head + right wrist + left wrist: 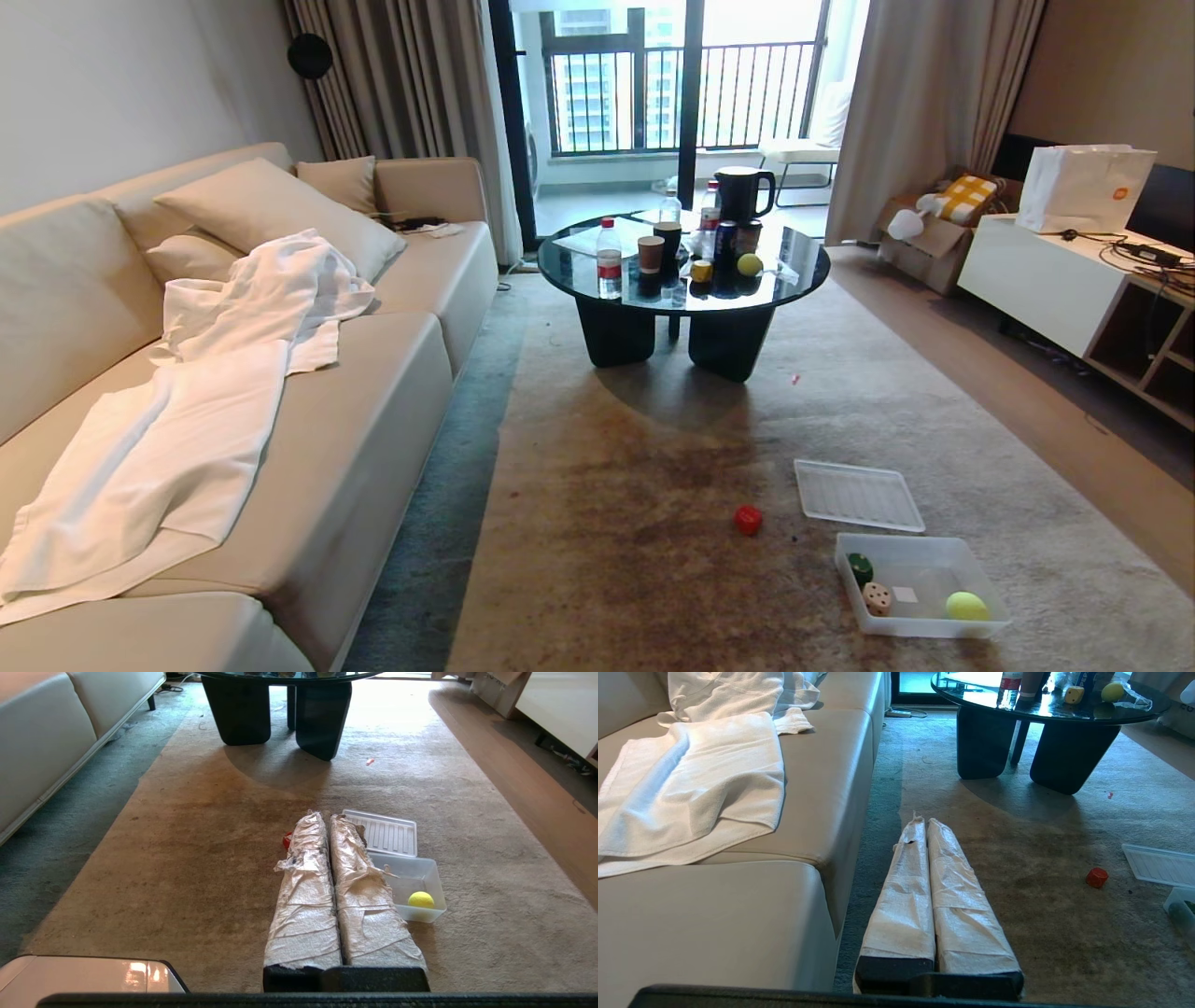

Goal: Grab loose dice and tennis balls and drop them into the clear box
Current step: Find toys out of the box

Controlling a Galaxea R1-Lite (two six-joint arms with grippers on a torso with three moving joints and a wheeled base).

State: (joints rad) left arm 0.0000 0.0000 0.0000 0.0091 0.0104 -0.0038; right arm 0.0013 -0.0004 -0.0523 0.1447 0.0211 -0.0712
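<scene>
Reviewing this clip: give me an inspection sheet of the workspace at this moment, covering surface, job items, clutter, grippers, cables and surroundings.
Surface: beige rug, darker worn patch in the middle.
Job's things: clear box on the rug holding a green die, a beige die and a tennis ball; red die loose on the rug; yellow die and second tennis ball on the round black table.
Clutter: ribbed clear lid beside the box; bottles, cups, cans and a kettle on the table.
Grippers: left gripper and right gripper both shut, empty, above the rug.
Cables: loose wires on the white cabinet.
Surroundings: sofa with white towels, curtains, balcony door.
</scene>
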